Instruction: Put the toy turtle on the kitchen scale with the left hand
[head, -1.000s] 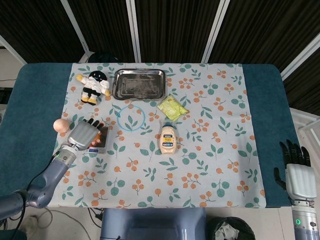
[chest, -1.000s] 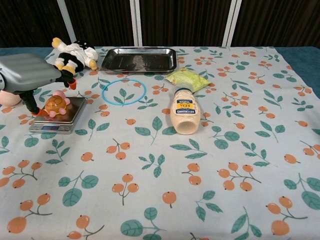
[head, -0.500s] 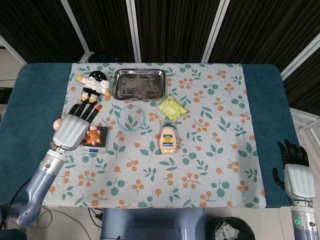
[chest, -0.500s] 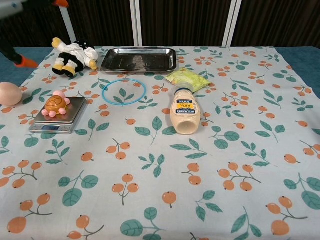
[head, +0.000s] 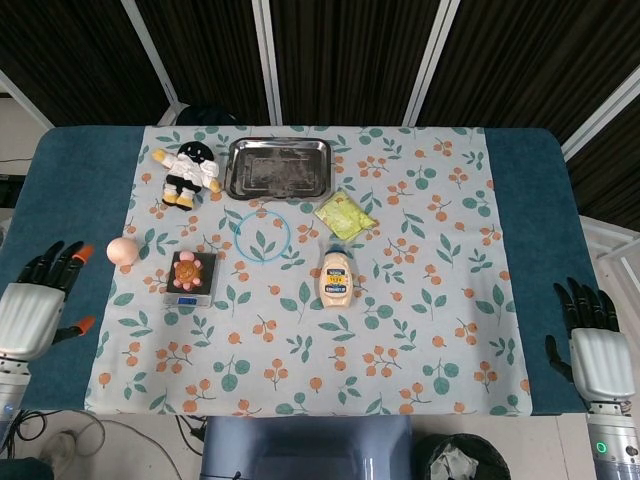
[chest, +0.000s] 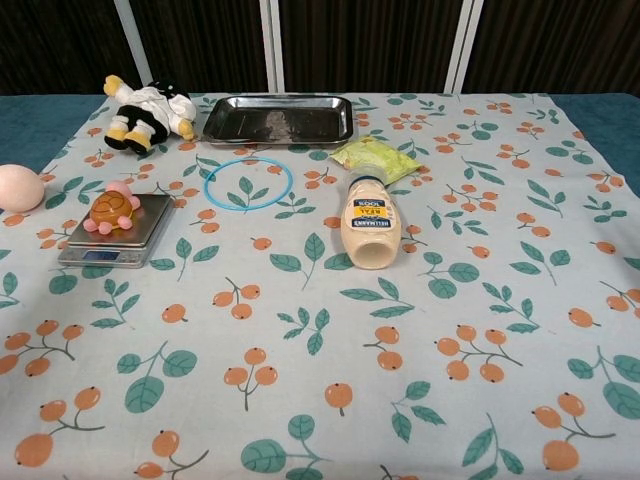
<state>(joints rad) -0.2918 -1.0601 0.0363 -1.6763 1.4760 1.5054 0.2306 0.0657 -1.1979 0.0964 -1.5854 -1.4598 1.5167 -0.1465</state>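
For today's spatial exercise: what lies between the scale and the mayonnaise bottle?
Nothing stands between the scale and the bottle; only bare patterned cloth, seen in both views. The blue ring lies farther back, off that line.

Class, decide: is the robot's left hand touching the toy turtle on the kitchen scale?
Apart. In the head view the left hand sits off the table's left edge, with bare cloth between it and the toy turtle on the kitchen scale.

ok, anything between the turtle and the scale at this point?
Nothing visible. The toy turtle already sits on the kitchen scale platform, touching it, with no object between them. The left hand is off to the table's left edge, holding nothing; the egg lies beside the scale, apart from it.
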